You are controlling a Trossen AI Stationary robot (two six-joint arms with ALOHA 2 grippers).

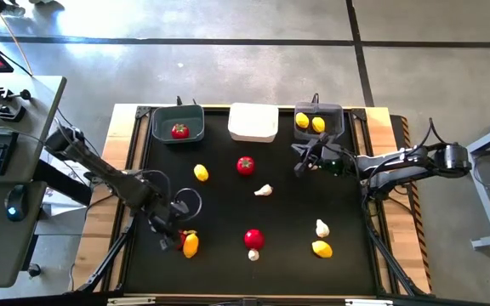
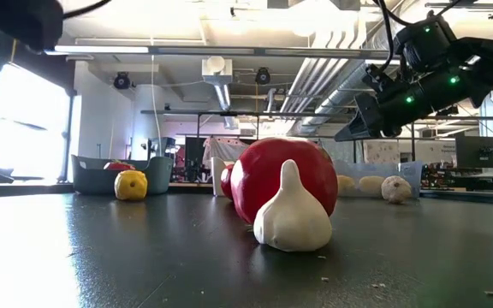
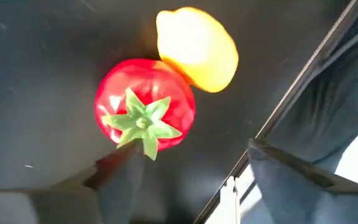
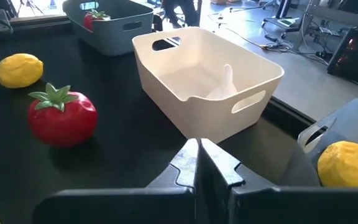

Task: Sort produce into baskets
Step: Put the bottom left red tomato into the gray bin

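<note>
Produce: a tomato (image 3: 144, 102) touching a lemon (image 3: 197, 46) sits just ahead of the left gripper (image 1: 174, 235), fingers spread and empty, at the black mat's (image 1: 228, 204) near-left corner. Right gripper (image 1: 300, 161) clenched, empty, hovering by the white basket (image 4: 207, 78). Concrete floor (image 1: 228, 68) around; ceiling ducts (image 2: 221, 77) behind.

Loose on mat: three tomatoes (image 1: 245, 165), (image 1: 253, 239); three lemons (image 1: 201, 172), (image 1: 191, 245), (image 1: 321, 248); three garlic bulbs (image 1: 264, 190), (image 1: 321, 227), (image 1: 253, 254). Left grey basket (image 1: 162, 133): one tomato. Right basket (image 1: 328, 110): two lemons. White basket (image 1: 253, 122): one garlic bulb.
</note>
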